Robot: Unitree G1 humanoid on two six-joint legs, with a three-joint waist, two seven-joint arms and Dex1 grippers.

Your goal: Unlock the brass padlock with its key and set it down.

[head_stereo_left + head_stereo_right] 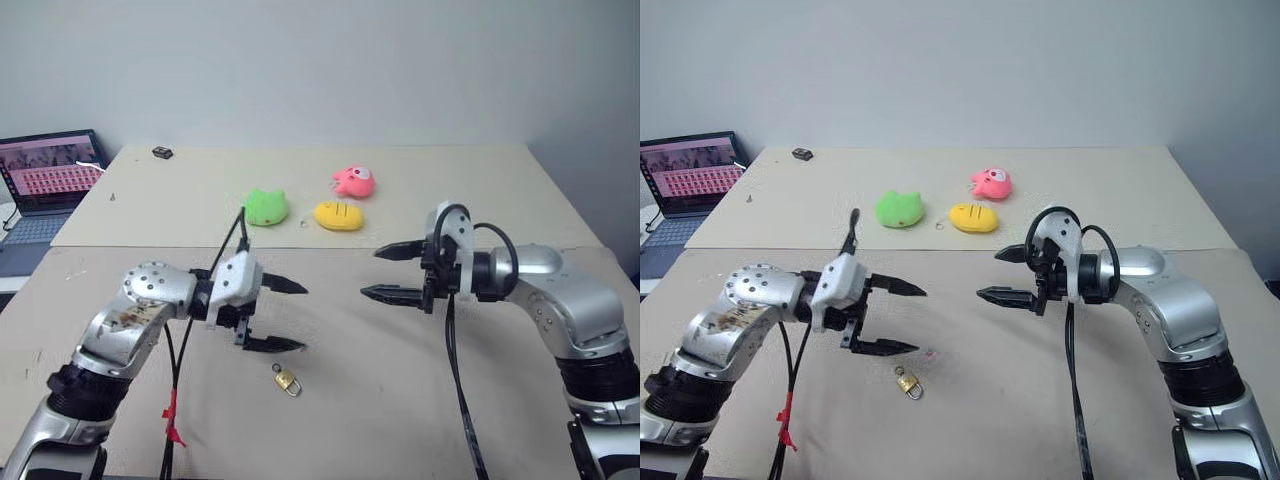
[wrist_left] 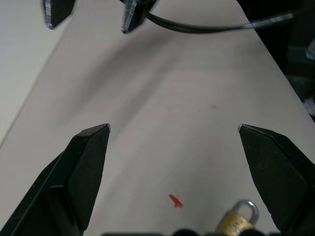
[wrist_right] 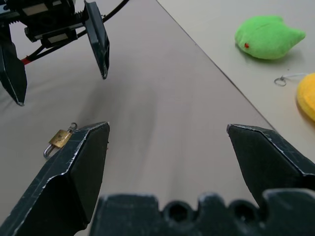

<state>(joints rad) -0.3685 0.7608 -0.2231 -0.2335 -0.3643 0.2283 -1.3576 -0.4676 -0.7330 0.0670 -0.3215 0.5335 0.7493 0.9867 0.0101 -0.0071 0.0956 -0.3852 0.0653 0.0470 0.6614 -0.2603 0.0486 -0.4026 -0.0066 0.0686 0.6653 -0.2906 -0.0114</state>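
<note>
Brass on beige: the brass padlock (image 1: 286,380) lies on the table (image 1: 360,400) in front of me, below and slightly to the right of my left gripper (image 1: 277,315), touched by neither hand. My left gripper hangs above the tabletop with its black fingers spread wide and nothing between them. My right gripper (image 1: 388,271) faces it across a gap, fingers equally wide and equally empty. In the right wrist view a small silver piece stands at one end of the padlock, possibly the key, but I cannot tell whether it sits in the lock, nor whether the shackle is latched or sprung. By my reckoning almost everything is still left: pick the lock up, turn the key, free the shackle, set it back down. Farther back, well apart from the work, sit a green plush toy (image 1: 266,207), a yellow plush toy (image 1: 338,215) and a pink plush toy (image 1: 354,181).
</note>
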